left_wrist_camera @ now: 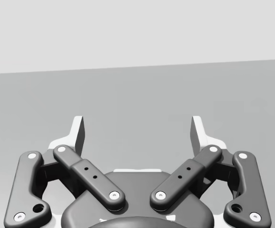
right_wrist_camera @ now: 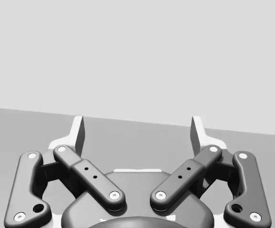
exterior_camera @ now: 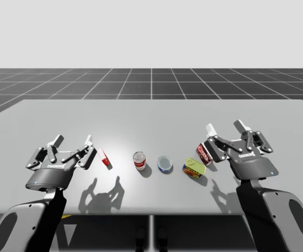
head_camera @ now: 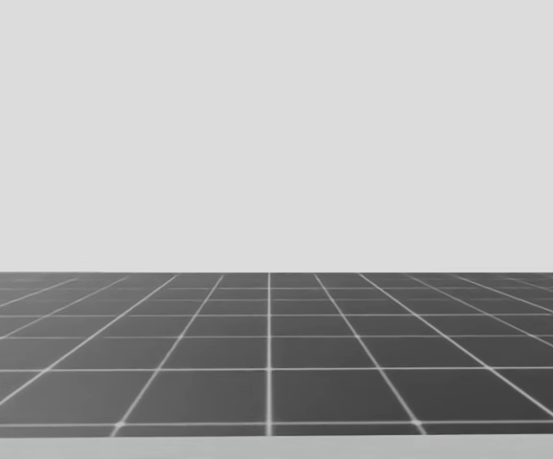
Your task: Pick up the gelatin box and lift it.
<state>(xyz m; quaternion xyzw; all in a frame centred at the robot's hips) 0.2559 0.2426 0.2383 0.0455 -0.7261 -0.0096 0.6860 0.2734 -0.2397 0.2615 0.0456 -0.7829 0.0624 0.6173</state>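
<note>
Beside the red gelatin box (exterior_camera: 105,158), my left claw (exterior_camera: 73,140) is spread wide, my right claw (exterior_camera: 225,126) likewise.

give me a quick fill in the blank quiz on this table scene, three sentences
1. The small red box lies nearest my ___ gripper.
2. The blue can stands between the red and white can and the ___ can.
3. My left gripper and my right gripper are both ___, holding nothing.
Missing words: left; yellow; open.
</note>
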